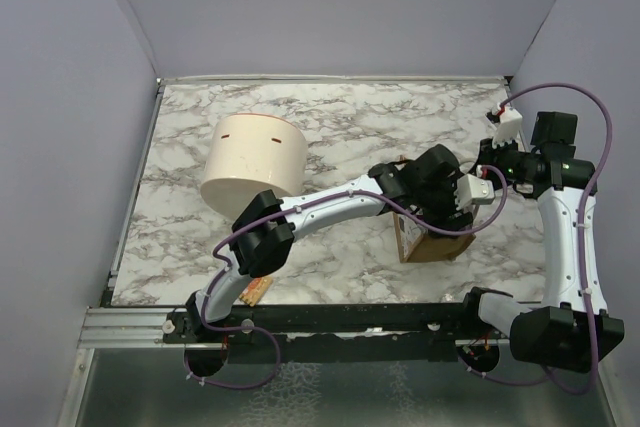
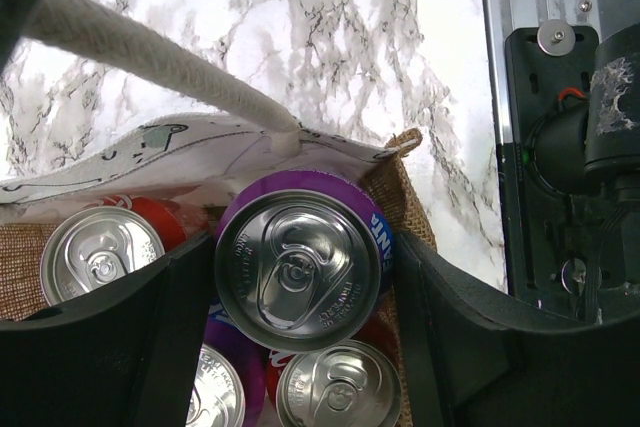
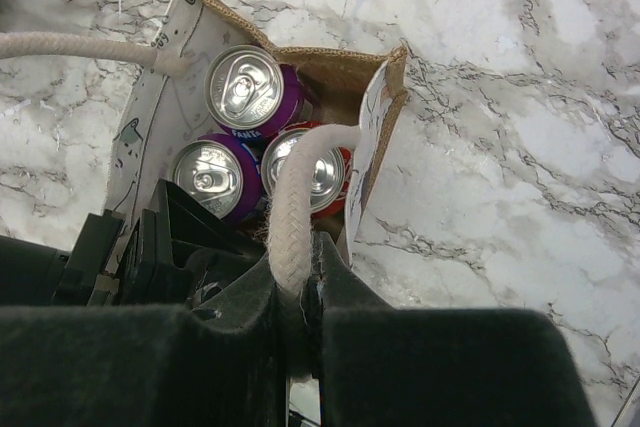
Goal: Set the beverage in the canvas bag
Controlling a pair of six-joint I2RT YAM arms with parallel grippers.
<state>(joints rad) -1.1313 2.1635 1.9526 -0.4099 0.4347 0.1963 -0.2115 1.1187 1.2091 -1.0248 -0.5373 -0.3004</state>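
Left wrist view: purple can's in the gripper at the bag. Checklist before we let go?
1. Grip: left gripper has a finger on each side of the purple can: ok.
2. Purple can inside the rim of the bag: ok.
3. Mouth held open: right gripper is shut on the handle: ok.
4. Free slot below: cannot tell; other cans show partly beneath the purple can.
5. Purple can resting on anything: cannot tell.
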